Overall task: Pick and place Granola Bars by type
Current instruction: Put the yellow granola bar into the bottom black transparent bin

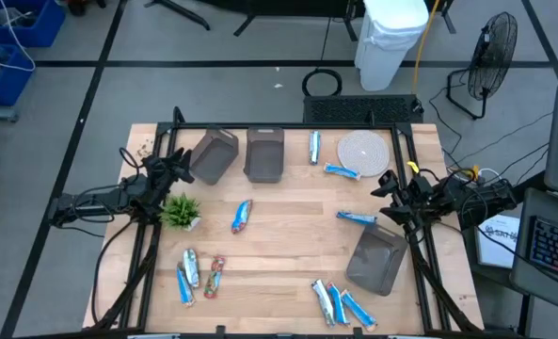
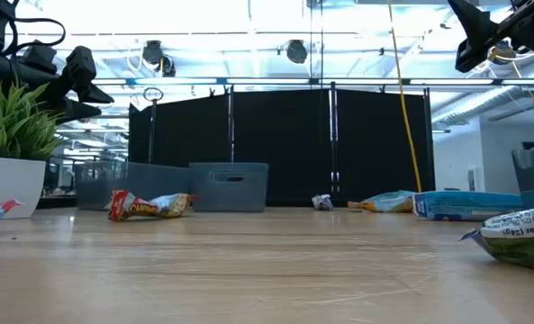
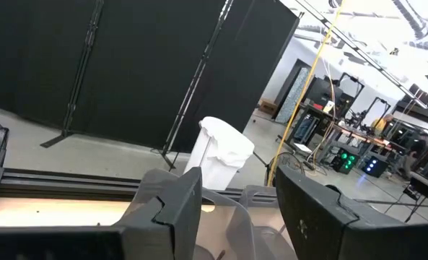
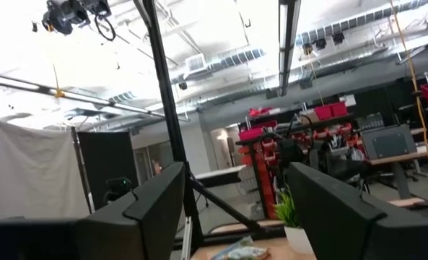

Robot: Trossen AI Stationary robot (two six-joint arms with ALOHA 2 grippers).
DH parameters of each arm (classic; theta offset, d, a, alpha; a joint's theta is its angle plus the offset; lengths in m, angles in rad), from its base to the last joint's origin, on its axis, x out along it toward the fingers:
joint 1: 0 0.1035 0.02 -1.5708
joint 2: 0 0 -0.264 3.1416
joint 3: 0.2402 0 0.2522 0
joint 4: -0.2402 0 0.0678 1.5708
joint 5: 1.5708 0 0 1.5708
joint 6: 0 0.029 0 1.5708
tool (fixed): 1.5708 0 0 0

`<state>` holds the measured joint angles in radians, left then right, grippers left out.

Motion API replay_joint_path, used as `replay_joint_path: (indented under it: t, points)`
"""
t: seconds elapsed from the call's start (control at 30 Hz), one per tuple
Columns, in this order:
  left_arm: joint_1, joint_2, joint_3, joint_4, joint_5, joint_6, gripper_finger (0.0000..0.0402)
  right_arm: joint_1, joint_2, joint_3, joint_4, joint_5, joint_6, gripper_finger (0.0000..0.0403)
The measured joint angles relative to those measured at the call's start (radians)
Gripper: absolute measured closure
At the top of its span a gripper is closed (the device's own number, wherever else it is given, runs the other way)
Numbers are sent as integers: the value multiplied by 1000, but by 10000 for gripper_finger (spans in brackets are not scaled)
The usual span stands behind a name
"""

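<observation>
high view: the left arm reaches in from the table's left edge, its gripper (image 1: 177,168) raised near the plant (image 1: 181,211) and the leftmost bin (image 1: 214,155). the left wrist view shows its fingers (image 3: 167,209) parted with nothing between them. the right arm comes in from the right edge, its gripper (image 1: 389,193) above the table just right of one bar (image 1: 356,217); the right wrist view shows its fingers (image 4: 152,202) spread wide and empty. in the low view both grippers hang well above the tabletop.

the bars are flat, shiny, blue and white, some with red. one lies at mid-table (image 1: 242,216), blue with a red end. three lie near the front left (image 1: 191,267), one of them mostly red (image 1: 214,278). a cluster lies at the front right (image 1: 338,303), beside the third bin (image 1: 377,258). two more lie at the back, one upright (image 1: 314,147) beside the middle bin (image 1: 264,153) and one (image 1: 340,170) at the edge of a round white mat (image 1: 364,152).
</observation>
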<state>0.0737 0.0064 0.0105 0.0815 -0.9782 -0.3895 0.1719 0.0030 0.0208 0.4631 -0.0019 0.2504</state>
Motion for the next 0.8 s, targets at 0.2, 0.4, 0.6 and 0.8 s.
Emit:
replay_joint_path:
  t: [0.2, 0.4, 0.6, 0.8]
  points:
    - [0, 0, 0, 0, 0, 0, 220, 0, 12, 52, -6, 5, 1, 165]
    - [0, 0, 0, 0, 0, 0, 220, 0, 82, 161, -50, 80, 45, 165]
    - [0, 0, 0, 0, 2, 0, 220, 0, 219, 323, -64, 131, -18, 165]
    - [0, 0, 0, 0, 8, 0, 220, 0, 405, 585, -265, 132, -89, 160]
